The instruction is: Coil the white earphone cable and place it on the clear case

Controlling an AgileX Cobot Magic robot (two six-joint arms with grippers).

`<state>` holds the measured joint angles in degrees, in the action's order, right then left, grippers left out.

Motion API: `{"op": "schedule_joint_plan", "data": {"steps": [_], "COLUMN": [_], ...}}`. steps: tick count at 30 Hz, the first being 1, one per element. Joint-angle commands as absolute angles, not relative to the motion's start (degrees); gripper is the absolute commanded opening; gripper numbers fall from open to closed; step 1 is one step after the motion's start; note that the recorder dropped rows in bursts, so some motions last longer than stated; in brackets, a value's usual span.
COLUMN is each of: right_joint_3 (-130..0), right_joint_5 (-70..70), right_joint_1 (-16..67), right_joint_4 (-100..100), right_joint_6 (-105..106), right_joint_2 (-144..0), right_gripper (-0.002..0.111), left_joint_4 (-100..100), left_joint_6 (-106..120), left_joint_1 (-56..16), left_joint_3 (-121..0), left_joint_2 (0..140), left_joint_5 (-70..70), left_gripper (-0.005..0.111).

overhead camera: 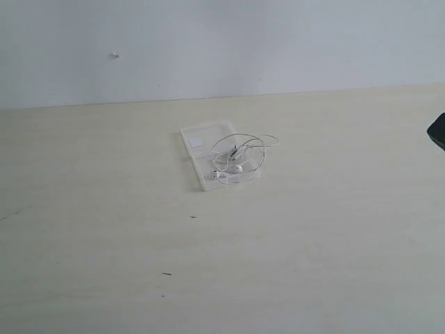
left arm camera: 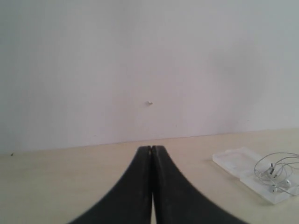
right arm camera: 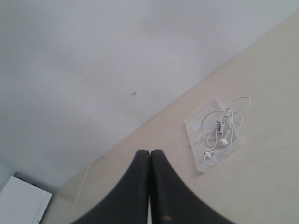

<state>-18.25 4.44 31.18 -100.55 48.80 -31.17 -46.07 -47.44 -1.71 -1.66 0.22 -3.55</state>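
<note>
Left gripper [left arm camera: 152, 148]: fingers pressed together, holding nothing. Right gripper [right arm camera: 150, 153]: the same. Both are well apart from the work. The white earphone cable [overhead camera: 235, 150] lies in loose loops on the clear case [overhead camera: 212, 132], mid-table [overhead camera: 313, 243]. Expect the cable to be light, limp and springy. Pinch several loops together, not a single strand. The case probably slides easily.

Ahead of our left gripper [left arm camera: 152, 148] and right gripper [right arm camera: 150, 152] we see open table [overhead camera: 104, 209]; only the case [overhead camera: 219, 131] bearing the cable [overhead camera: 235, 149] stands there.
</note>
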Motion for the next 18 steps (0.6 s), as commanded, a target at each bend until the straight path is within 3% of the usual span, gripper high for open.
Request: {"op": "schedule_joint_plan", "data": {"steps": [1, 7, 18], "right_joint_3": [-18.3, -18.3, -18.3], "right_joint_5": [4.3, 4.3, 4.3], "right_joint_1": [31.0, 31.0, 31.0], "right_joint_4": [-99.9, -99.9, -99.9], "right_joint_6": [48.9, 48.9, 48.9], "right_joint_2": [-30.7, -30.7, -30.7], "right_gripper": [0.0, 0.0, 0.0], "left_joint_4": [-27.1, 4.2, 3.3], "left_joint_6": [-34.4, -0.5, 2.6], "left_joint_1": [-1.7, -1.7, -1.7], "left_joint_3": [-1.4, 0.0, 0.0], "left_joint_2": [0.0, 0.0, 0.0], "left_joint_5": [-3.9, -4.4, -18.3], "left_gripper": [0.001, 0.001, 0.001]}}
